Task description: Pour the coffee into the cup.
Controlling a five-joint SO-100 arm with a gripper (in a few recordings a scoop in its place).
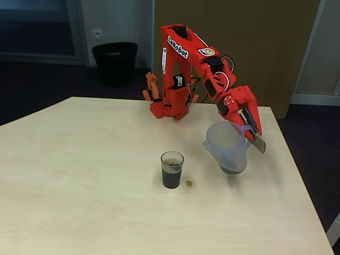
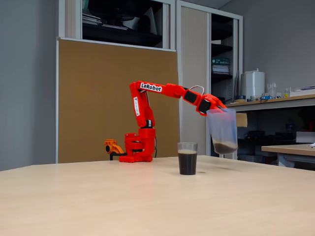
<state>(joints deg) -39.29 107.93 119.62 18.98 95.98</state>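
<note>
The cup [image 1: 172,169] stands near the middle of the table [image 1: 79,175], already filled most of the way with coffee [image 1: 171,177] and topped with pale foam. The gripper [image 1: 254,133] pinches the jug [image 1: 228,147] by its handle, holding it in the air just to the right of the cup in both fixed views, close to upright with only a dark remnant at the bottom. To me the pour looks essentially done. What remains would be to lower the jug onto bare table well apart from the cup and let go.

1 small brown drop [image 1: 189,184] lies on the table just beside the cup. A black bin [image 1: 115,61] stands on the floor behind. Nothing blocks the way down; the cup itself is the only thing to steer clear of.
</note>
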